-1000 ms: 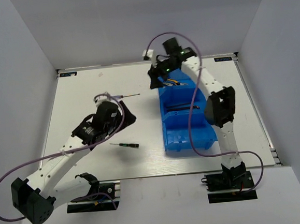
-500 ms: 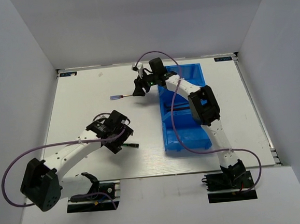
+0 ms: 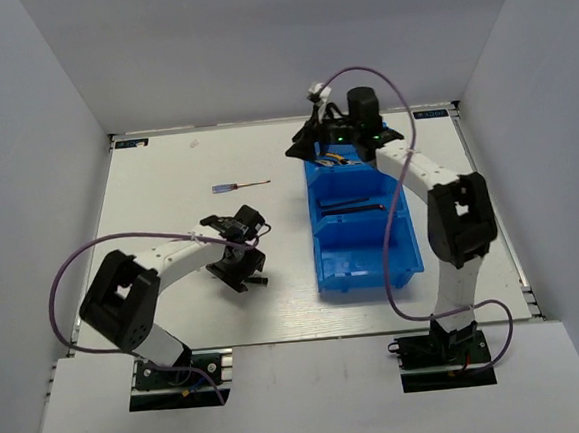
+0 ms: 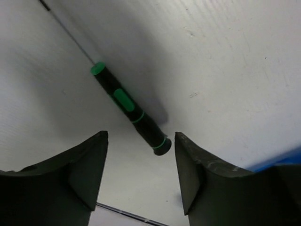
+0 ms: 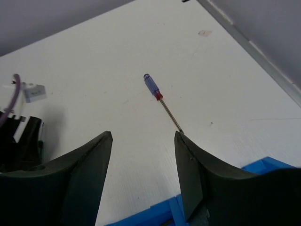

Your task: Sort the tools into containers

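A black screwdriver with green marks [image 4: 128, 109] lies on the white table, its handle end between the tips of my left gripper [image 4: 140, 140], which is open and low over it. In the top view that gripper [image 3: 242, 270] covers most of this tool. A screwdriver with a blue handle and red collar [image 5: 154, 88] [image 3: 239, 185] lies loose ahead of my right gripper [image 5: 143, 136], which is open and empty above the far left corner of the blue bin [image 3: 324, 274]. Yellow-handled pliers [image 3: 341, 159] rest in the far compartment. A dark tool [image 3: 351, 208] lies in the middle one.
The near compartment of the bin shows nothing in it. Purple cables [image 3: 73, 269] loop beside both arms. Raised rails [image 3: 488, 191] border the table. My left arm's wrist [image 5: 19, 141] shows at the left of the right wrist view.
My left gripper has swung down over the green-marked screwdriver and narrowed its jaws. My right gripper reached out to the blue-handled screwdriver's tip, then drew back to the bin's far corner.
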Controlling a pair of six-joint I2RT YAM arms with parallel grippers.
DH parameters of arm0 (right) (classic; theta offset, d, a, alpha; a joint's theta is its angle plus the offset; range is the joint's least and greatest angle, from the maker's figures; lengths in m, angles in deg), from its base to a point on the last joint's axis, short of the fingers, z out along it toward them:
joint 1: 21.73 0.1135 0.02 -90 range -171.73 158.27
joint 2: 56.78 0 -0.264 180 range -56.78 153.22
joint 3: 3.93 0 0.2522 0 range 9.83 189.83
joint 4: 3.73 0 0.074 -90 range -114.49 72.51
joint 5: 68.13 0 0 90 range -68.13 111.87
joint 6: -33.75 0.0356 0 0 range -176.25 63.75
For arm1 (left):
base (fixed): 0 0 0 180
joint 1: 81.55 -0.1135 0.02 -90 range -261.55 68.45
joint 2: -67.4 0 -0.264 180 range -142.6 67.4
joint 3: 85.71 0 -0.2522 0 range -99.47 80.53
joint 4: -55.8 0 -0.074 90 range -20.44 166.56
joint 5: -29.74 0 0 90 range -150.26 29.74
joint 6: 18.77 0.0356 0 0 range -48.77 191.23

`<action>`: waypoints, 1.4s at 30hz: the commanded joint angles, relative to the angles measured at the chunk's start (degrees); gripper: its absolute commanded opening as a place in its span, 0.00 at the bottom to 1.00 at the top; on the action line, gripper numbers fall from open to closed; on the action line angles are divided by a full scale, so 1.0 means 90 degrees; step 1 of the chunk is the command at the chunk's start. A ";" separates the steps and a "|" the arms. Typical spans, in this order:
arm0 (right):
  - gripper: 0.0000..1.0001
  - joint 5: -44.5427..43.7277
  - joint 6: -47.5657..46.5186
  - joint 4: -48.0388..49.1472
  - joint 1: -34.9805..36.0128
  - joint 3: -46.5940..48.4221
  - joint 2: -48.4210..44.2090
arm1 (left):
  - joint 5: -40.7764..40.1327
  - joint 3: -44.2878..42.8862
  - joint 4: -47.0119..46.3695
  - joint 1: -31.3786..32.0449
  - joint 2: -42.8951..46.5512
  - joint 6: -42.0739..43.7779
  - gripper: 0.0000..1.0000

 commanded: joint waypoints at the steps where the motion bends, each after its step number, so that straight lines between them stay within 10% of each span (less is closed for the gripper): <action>1: 0.62 0.0443 0.0399 0.0781 -0.0258 -0.0520 -0.0629 | -0.0026 -0.0364 0.0103 0.0074 -0.0436 -0.0116 0.68; 8: 0.62 0.0804 0.1219 0.1211 -0.0989 -0.0999 -0.1567 | -0.0162 -0.0216 -0.0269 0.0133 -0.0935 -0.0184 0.41; 13: 0.62 0.1019 0.1337 0.1222 -0.1526 -0.1545 -0.2270 | -0.0367 -0.0626 -0.0053 0.0133 -0.0801 0.0155 0.01; 18: 0.33 0.1341 0.0851 -0.0158 -0.2015 -0.1693 -0.2798 | -0.0894 -0.1952 -0.0412 0.0260 -0.0624 0.2564 0.00; 20: 0.00 0.1741 0.0218 -0.0709 -0.2191 -0.1537 -0.2915 | -0.0896 -0.2140 -0.1094 0.0319 -0.0507 0.4083 0.00; 26: 0.00 0.1801 -0.1241 -0.3171 -0.2573 -0.1166 -0.3110 | 0.3542 -0.0823 -0.6519 0.0387 0.0198 0.7684 0.00; 31: 0.00 0.1538 -0.1388 -0.3124 -0.3129 -0.1487 -0.3520 | 0.5860 -0.2530 -0.5258 0.0572 -0.1276 0.9122 0.00; 42: 0.00 0.1712 -0.1573 -0.3475 -0.3783 -0.1693 -0.3755 | 0.6888 -0.3479 -0.3618 0.0914 -0.2362 1.0411 0.04</action>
